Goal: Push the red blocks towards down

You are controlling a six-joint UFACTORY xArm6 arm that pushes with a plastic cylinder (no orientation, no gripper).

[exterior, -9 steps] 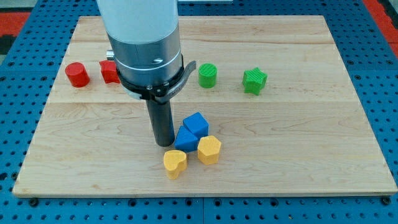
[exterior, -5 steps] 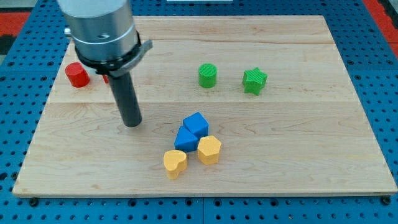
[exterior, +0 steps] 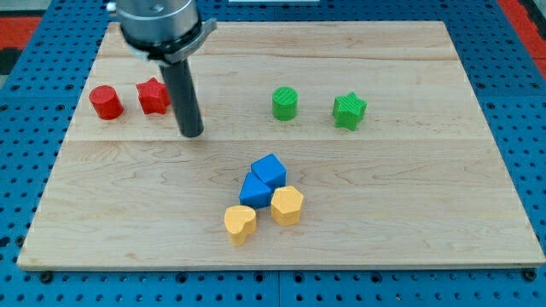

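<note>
A red cylinder (exterior: 106, 102) and a red star-shaped block (exterior: 153, 96) sit side by side at the view's left, near the top of the wooden board (exterior: 409, 205). My tip (exterior: 192, 133) rests on the board just right of and a little below the red star block, apart from it. The rod rises up from the tip and its shaft stands close beside the star's right edge.
A green cylinder (exterior: 285, 103) and a green star block (exterior: 349, 111) stand at the upper right. Two blue blocks (exterior: 263, 180) and two yellow blocks (exterior: 264, 214) are clustered at the lower middle.
My tip has moved from beside the blue blocks to the view's left and then up, ending next to the red star block. No block has moved.
</note>
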